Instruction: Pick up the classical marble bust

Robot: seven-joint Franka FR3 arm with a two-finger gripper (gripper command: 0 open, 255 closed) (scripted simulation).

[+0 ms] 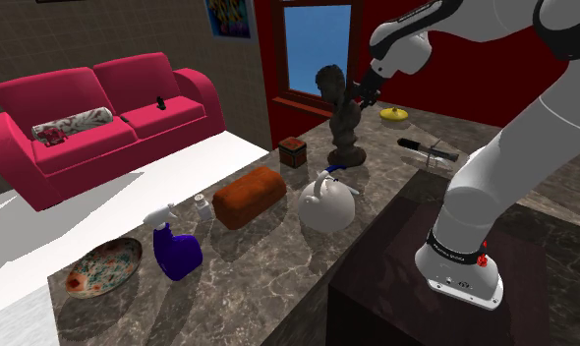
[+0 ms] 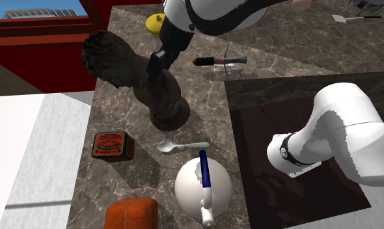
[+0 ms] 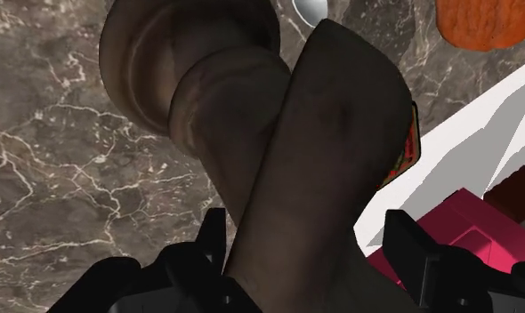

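The bust (image 1: 343,116) is dark brown, with a curly head and a round foot, and stands on the marbled counter (image 1: 268,265) near the window. In the second exterior view the bust (image 2: 135,75) leans a little, its foot resting on the counter (image 2: 119,110). My gripper (image 1: 363,95) (image 2: 155,65) is at its shoulder, just below the head. In the wrist view the bust (image 3: 323,151) runs up between my fingers; the gripper (image 3: 307,244) is open, one finger against the bust and a thin gap showing at the other finger (image 3: 410,242).
Close to the bust's foot lie a spoon (image 2: 182,146), a red tin (image 2: 112,144) and a white teapot (image 2: 204,185). A knife (image 1: 428,149) and a yellow dish (image 1: 394,114) lie beyond. An orange-brown block (image 1: 249,195), blue spray bottle and plate (image 1: 103,267) sit further along.
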